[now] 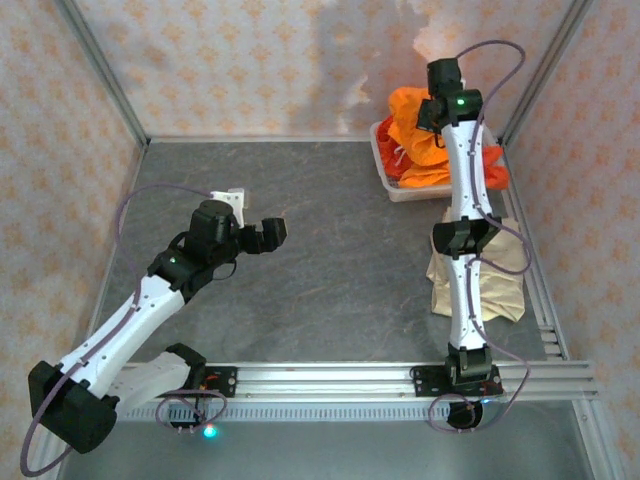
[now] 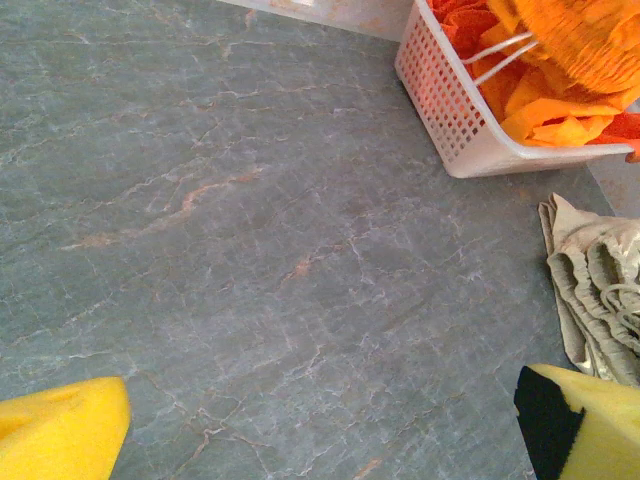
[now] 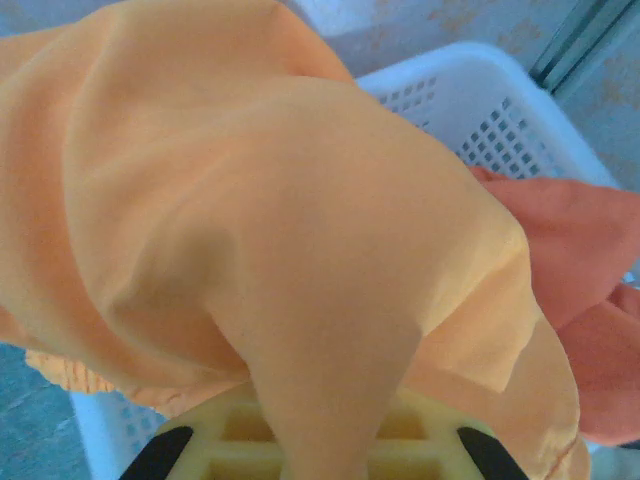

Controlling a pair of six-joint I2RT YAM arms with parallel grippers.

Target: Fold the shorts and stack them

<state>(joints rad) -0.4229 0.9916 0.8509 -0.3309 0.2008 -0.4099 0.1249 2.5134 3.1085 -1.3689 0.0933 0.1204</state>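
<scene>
Right gripper (image 1: pixel 428 118) is reached out over the far right corner of the table (image 1: pixel 330 230), above the white mesh basket (image 1: pixel 392 187), and is clamped on the orange shorts (image 1: pixel 412 125). In the right wrist view a fold of that light orange cloth (image 3: pixel 280 200) runs down between the fingers and drapes wide over the front of the gripper, with the basket wall (image 3: pixel 480 100) behind it. A darker, redder orange piece (image 3: pixel 580 250) lies just beside it on the right, touching it; can't tell whether that is a separate pair. From the left wrist view the orange heap rises above the basket rim (image 2: pixel 450 110), and white drawstrings (image 2: pixel 500 55) trail down from the bunched part into the basket. Beige shorts (image 1: pixel 505 280) lie rumpled on the table near the right edge, on the near side of the basket and apart from it, partly under the right arm in the top view; the left wrist view shows their creased edge (image 2: pixel 600 290). Left gripper (image 1: pixel 266 233) hangs over bare table left of centre, released, jaws spread wide, yellow fingers (image 2: pixel 60 430) at both lower corners of its own view with nothing between them, well apart from all the cloth.
</scene>
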